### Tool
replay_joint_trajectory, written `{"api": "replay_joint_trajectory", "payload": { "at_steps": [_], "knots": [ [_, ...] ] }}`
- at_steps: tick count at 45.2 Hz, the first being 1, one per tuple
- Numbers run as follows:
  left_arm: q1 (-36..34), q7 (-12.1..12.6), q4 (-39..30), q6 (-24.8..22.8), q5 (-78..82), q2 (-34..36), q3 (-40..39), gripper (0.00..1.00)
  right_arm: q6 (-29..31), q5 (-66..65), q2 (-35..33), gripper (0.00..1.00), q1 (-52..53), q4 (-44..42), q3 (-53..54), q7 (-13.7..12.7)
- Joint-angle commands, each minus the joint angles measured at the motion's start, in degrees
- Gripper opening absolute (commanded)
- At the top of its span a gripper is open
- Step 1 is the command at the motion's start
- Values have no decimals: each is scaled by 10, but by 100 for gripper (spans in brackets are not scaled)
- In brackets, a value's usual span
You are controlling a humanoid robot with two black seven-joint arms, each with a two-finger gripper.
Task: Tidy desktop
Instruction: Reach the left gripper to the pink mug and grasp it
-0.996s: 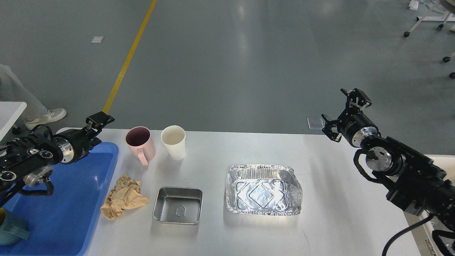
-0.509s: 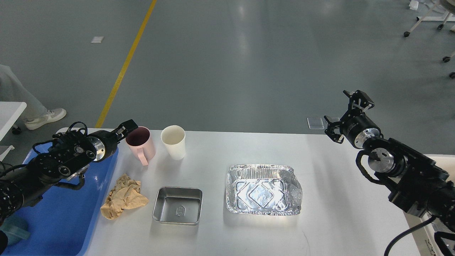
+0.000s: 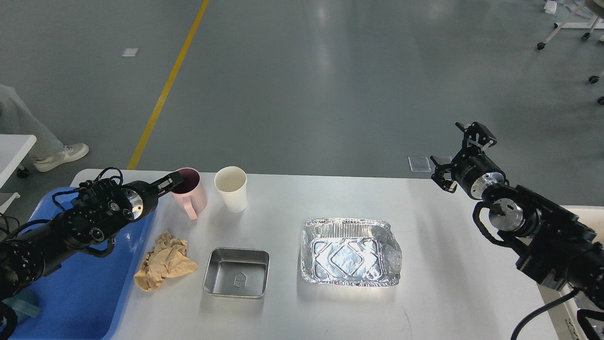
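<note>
White and smooth, the desktop (image 3: pixel 439 264) fills the lower half of your view and carries five loose things. You have two cups at the far edge: one pink mug (image 3: pixel 189 191) with its handle toward you, and one white paper cup (image 3: pixel 231 188) just beside it on the right, both upright. Nearer you lie one crumpled brown paper wad (image 3: pixel 165 260), one small steel tray (image 3: pixel 237 279) next to it, and one larger foil tray (image 3: pixel 350 252) to the right of that, with a bit of clear plastic at its right end. One blue plastic tray (image 3: pixel 89 288) sits on the left part of the table, holding one teal cup at the bottom-left corner, mostly cut off.

Your left gripper (image 3: pixel 171 182) sits at the pink mug's rim, one finger overlapping the rim; you cannot tell how far its fingers are parted. Your right gripper (image 3: pixel 460 153) hangs over the far right edge, fingers spread wide, holding nothing.
</note>
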Motion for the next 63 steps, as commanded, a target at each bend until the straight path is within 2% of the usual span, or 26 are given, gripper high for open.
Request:
{"api": "replay_joint_trajectory", "payload": {
  "at_steps": [1, 15, 21, 36, 41, 50, 63],
  "knots": [
    [-3, 1, 1, -1, 0, -7, 0, 57, -1, 0, 0, 100, -2, 0, 0, -1],
    [-3, -1, 1, -6, -1, -7, 0, 53, -1, -8, 0, 100, -4, -1, -1, -2],
    [4, -3, 0, -11, -2, -7, 0, 47, -1, -8, 0, 100, -4, -1, -1, -2],
    [4, -7, -6, -26, -3, -7, 0, 20, -1, -9, -4, 100, -5, -2, -1, -2],
    [-1, -11, -6, -47, -4, -2, 0, 12, -1, -9, -4, 100, -5, -2, -1, -2],
    [-1, -23, -6, -63, -5, 5, 0, 4, -2, -9, -4, 100, -4, -2, -1, -2],
    [-1, -29, -6, -76, -4, 9, 0, 0, -2, -23, -4, 100, -4, -2, -1, -2]
  ]
}}
